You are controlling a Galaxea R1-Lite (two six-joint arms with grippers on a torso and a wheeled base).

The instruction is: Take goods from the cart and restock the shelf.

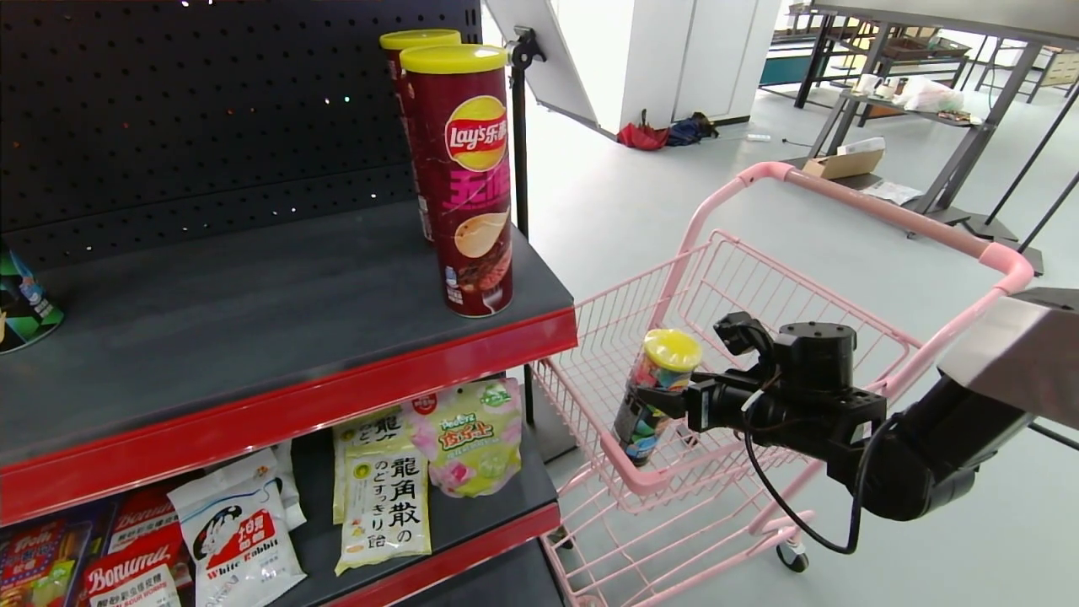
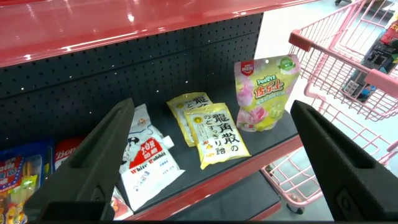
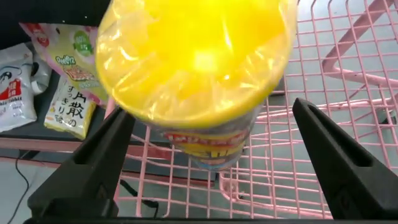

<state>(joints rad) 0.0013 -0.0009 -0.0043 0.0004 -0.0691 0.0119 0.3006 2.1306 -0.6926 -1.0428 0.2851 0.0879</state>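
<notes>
Yellow-lidded can (image 1: 662, 371) — between open right fingers (image 3: 342, 168), not gripped; left fingers (image 2: 99, 155) wide apart, empty.

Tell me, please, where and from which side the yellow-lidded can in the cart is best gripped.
Probably take the can at mid-body, below its yellow lid, from the right, where the right gripper sits. It stands only slightly tilted, and its straight round wall suits a pinch across it.

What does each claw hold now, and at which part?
The right claw is open around the yellow-lidded can's side wall, not gripping it; the left claw is open, holding nothing.
</notes>
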